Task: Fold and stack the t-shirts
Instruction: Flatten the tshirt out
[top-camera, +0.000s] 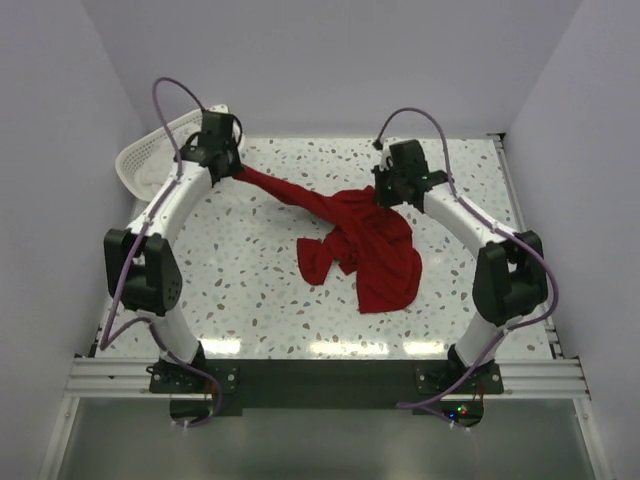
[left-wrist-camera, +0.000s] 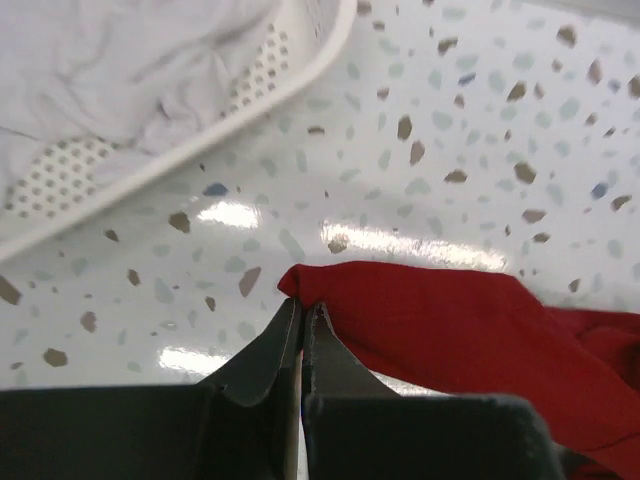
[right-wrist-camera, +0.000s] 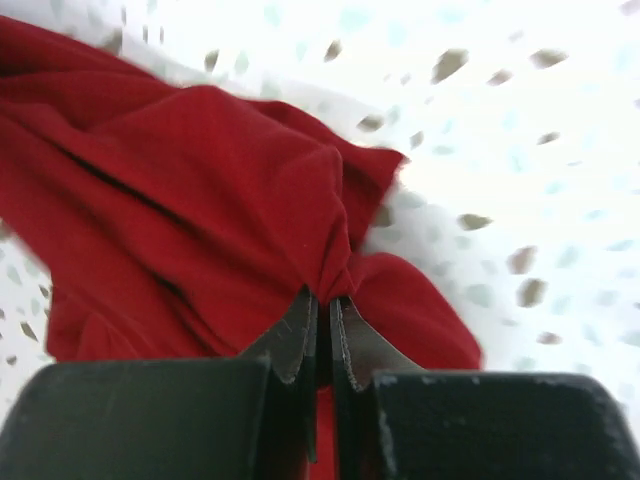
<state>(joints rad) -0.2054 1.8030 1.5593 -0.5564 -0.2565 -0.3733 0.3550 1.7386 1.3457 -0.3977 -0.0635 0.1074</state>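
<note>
Grips an edge of the red t-shirt (top-camera: 370, 255) in the left hand (left-wrist-camera: 302, 310), clamped on the cloth beside the basket (left-wrist-camera: 300, 60), and pinches a gathered fold in the right hand (right-wrist-camera: 322, 300), likewise clamped. Holds the cloth as a stretched band between both grips, probably to spread it flat on the worktop (top-camera: 250, 290) for folding; leaves the bulk crumpled at centre.

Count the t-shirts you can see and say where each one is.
2 visible. The red t-shirt is pinched by the left tool and the right tool, sagging onto the table. White cloth lies crumpled in the basket; it may be more than one shirt.
</note>
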